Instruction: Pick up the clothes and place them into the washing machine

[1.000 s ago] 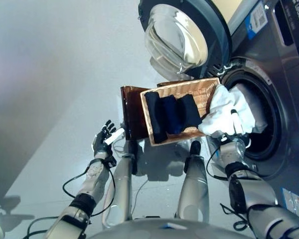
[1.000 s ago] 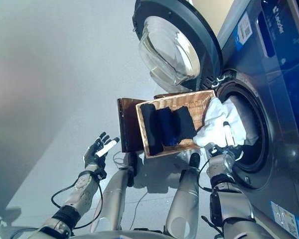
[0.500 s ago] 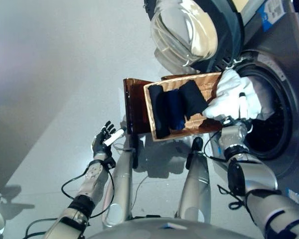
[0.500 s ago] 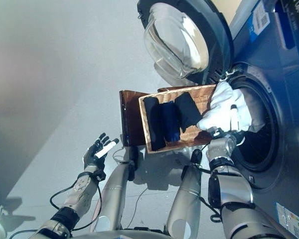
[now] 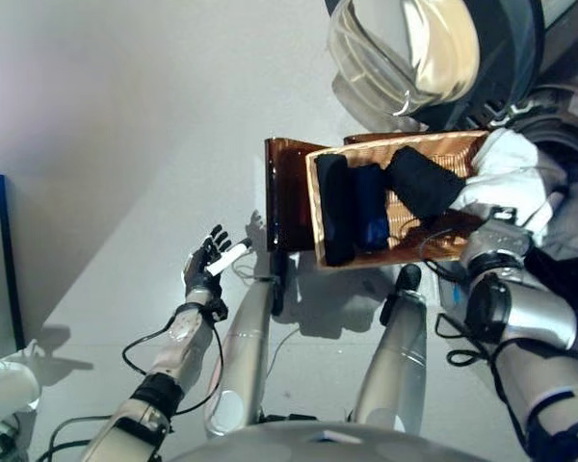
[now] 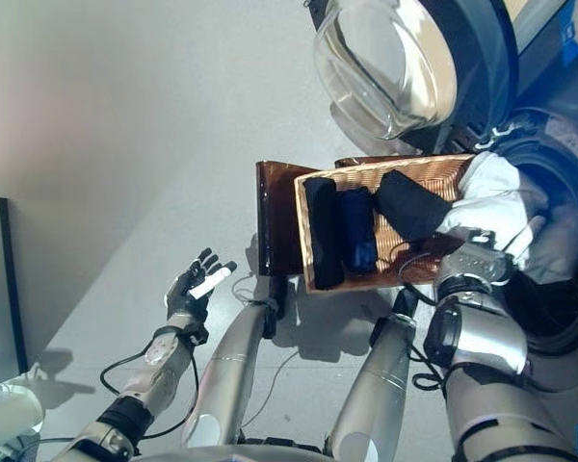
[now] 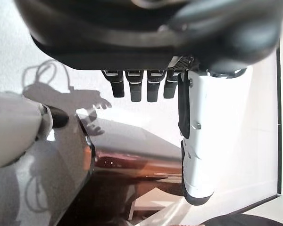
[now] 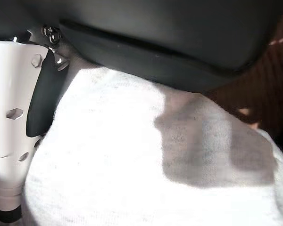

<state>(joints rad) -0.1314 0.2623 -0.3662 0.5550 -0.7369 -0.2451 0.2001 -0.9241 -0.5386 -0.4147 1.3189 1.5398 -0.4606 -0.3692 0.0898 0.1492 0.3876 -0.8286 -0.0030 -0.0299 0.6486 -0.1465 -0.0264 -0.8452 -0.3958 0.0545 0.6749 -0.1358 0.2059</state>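
A white garment (image 5: 511,178) bunches at the mouth of the washing machine's drum (image 5: 570,252), just past the right end of a wicker basket (image 5: 459,152). My right hand (image 8: 12,117) is shut on the white garment (image 8: 155,165), which covers most of the hand in the eye views. Three rolled dark clothes (image 5: 371,207) lie side by side in the basket. My left hand (image 5: 207,265) hangs open over the floor, far left of the basket, with its fingers (image 7: 139,87) straight and nothing in it.
The machine's round glass door (image 5: 414,58) stands open above the basket. A brown stand (image 5: 287,197) holds the basket up. A dark blue-edged panel (image 5: 5,250) and a white object (image 5: 5,395) sit at the far left.
The camera has swung, so the whole scene has shifted right and the panel has come into view. My right hand still holds the white garment at the drum's mouth. The left hand has moved a little sideways.
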